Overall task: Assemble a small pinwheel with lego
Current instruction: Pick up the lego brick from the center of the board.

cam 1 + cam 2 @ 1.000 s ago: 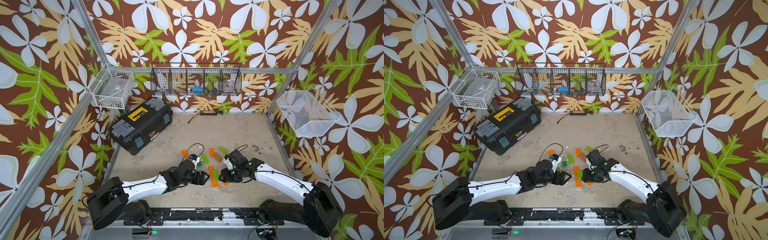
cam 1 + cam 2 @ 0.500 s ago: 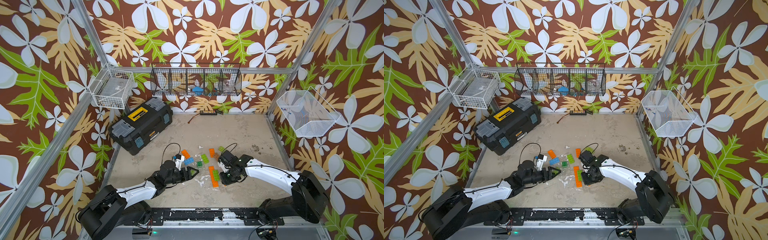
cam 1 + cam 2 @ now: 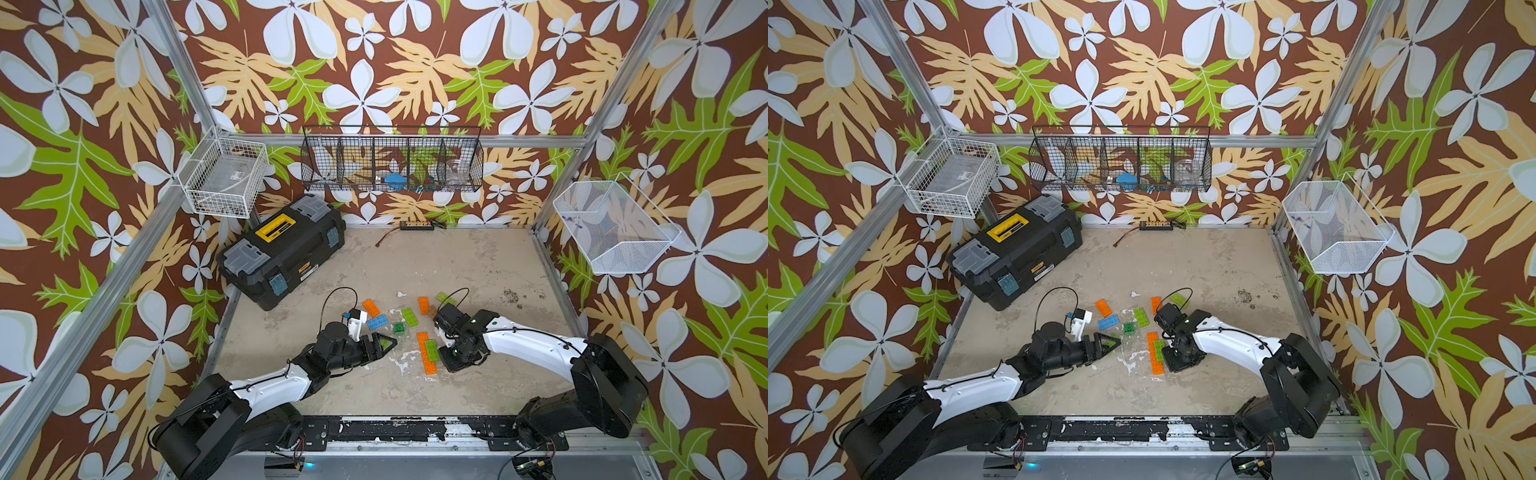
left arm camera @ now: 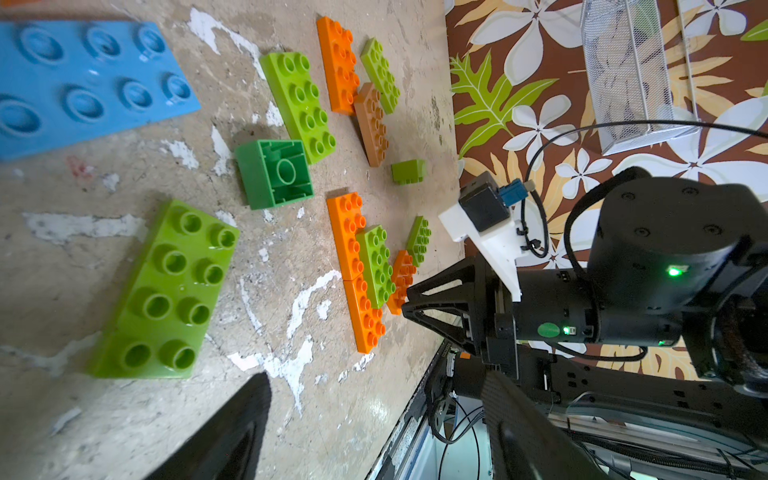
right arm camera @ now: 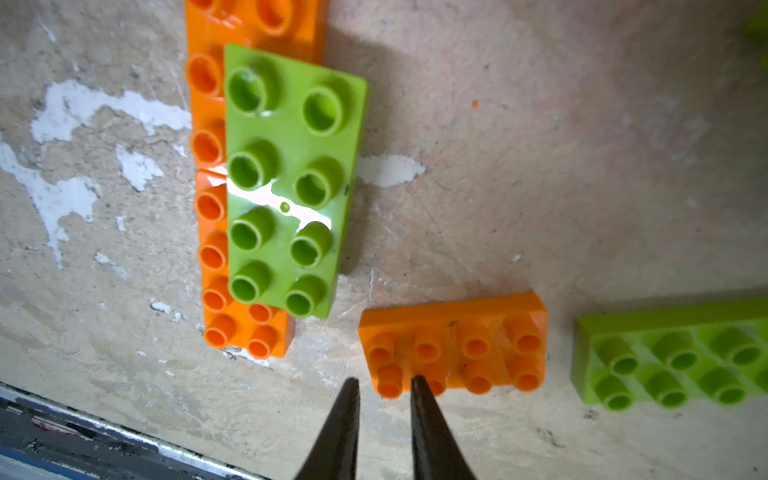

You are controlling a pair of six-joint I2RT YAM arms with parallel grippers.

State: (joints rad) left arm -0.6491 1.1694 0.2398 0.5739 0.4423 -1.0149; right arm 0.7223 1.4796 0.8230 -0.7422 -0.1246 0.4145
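**Left arm pulled back, right fingers narrowed beside an orange brick**

Your left arm has drawn back toward the left since a second ago, when it reached in close to the right arm. The right fingers have narrowed over the same stretch.

The left gripper [image 3: 386, 344] hangs spread wide and empty, with a loose lime brick [image 4: 166, 291] lying just ahead of it on the table [image 3: 457, 266]. The right gripper [image 5: 382, 379] is drawn nearly together, leaving a slim gap. The end corner of a loose orange brick [image 5: 453, 345] shows in that gap, but I cannot tell whether the fingers pinch it or only hover over it.

The lego sits clustered at the near middle of the table. I take the start of the pinwheel to be the orange strip [image 3: 430, 367] (two bricks end to end). A top lime brick [image 5: 286, 183] is pressed across its joint, and the strip lies just left of the right gripper. Farther off lie the blue plate [image 3: 377, 322], the dark green square [image 3: 400, 328] (upside down) and a tan-brown brick [image 4: 372, 124].

Expect these pieces to be light, stiff and glossy, so they will likely skid on the table at a nudge. Take a brick across its short width, with the fingers low on the long side walls, not on the studs. A nip at one corner would probably let it swivel. Pressing one piece onto another will probably call for the left gripper to steady the strip.
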